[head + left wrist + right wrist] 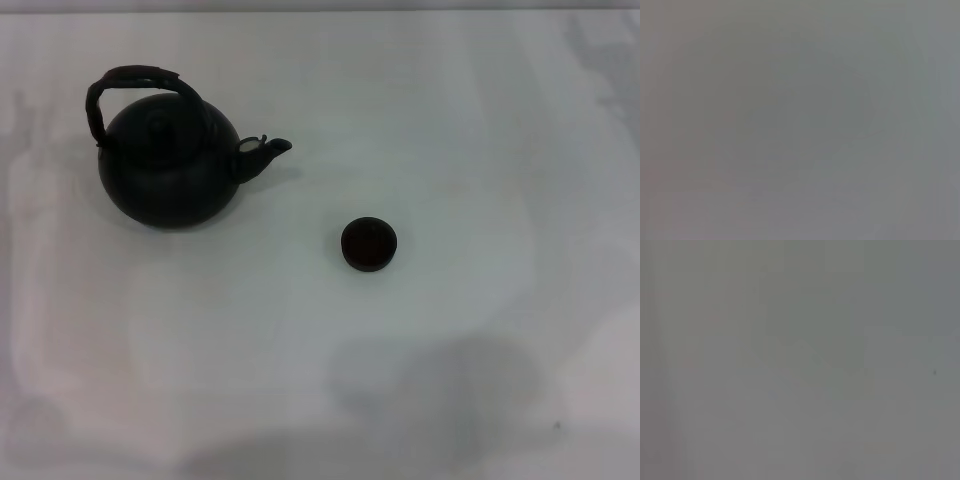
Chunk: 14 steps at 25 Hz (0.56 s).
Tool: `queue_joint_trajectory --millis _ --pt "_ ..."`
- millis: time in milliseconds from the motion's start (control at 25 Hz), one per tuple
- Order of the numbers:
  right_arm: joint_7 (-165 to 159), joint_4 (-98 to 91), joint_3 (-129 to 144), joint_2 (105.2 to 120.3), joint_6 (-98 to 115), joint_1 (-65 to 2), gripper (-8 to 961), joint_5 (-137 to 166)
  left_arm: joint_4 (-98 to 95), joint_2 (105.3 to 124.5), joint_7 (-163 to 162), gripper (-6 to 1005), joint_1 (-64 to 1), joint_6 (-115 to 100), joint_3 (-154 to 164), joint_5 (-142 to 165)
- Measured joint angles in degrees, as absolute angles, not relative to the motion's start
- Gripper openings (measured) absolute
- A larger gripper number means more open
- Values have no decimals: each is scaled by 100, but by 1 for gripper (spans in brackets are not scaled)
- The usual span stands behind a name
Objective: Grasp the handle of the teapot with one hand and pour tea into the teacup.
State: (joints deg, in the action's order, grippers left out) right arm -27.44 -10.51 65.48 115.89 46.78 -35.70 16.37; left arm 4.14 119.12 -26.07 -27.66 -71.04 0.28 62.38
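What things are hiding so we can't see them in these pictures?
- Both arms and their tools: outside the head view; both wrist views show only blank grey.
- Tea inside the round matte black teapot: hidden by its lid in the head view.
- Inside of the small dark brown-black teacup: too dark and small to tell if empty.

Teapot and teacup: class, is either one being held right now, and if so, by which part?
Nothing is held. The teapot stands alone on the table, its handle untouched, and the teacup sits apart. No gripper shows in any view.
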Motion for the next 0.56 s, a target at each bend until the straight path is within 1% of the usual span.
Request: queue_joint_trajectory --millis 560 --pt "-2331 -1009 6548 11584 4649 -3696 844 1338 420 11907 -2233 892 -2986 -6861 -237 6187"
